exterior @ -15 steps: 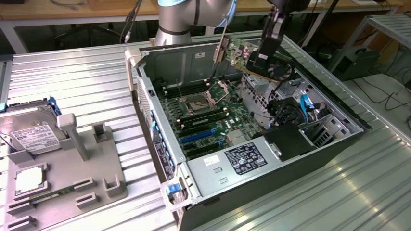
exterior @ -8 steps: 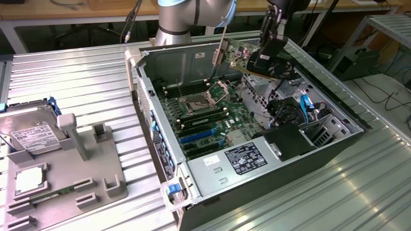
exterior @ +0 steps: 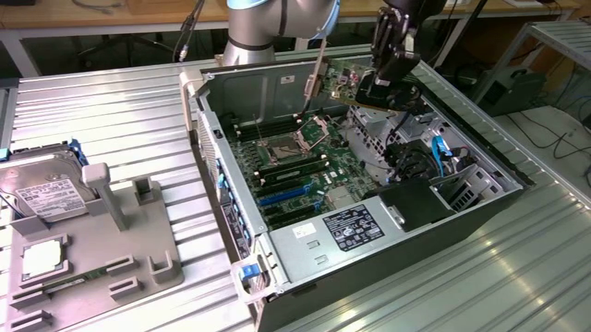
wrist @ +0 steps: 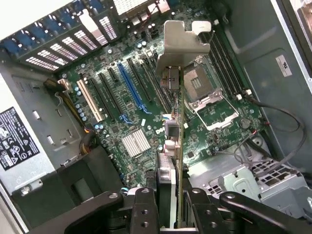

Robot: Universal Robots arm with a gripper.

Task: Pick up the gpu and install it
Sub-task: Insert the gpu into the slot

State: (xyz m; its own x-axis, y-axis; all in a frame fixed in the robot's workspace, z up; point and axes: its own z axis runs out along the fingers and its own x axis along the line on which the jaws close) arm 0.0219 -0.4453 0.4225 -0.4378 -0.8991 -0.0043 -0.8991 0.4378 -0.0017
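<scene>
Computer case (exterior: 210,131): side left open, interior reachable from above. Free room is found over the motherboard (exterior: 291,169) and its expansion slots (wrist: 127,83). Obstacles listed: open socket frame (exterior: 314,128), power supply (exterior: 356,225), drive cage (exterior: 461,190), loose cables (exterior: 439,149). The gpu (wrist: 183,48), clamped in the gripper (wrist: 170,207), is held above the board, clear of the walls.

One gpu (exterior: 349,87), one hard drive (exterior: 41,190), one case (exterior: 254,86)

Green gpu (exterior: 353,84), silver bracket (wrist: 183,43), blue slot (wrist: 131,87)
</scene>
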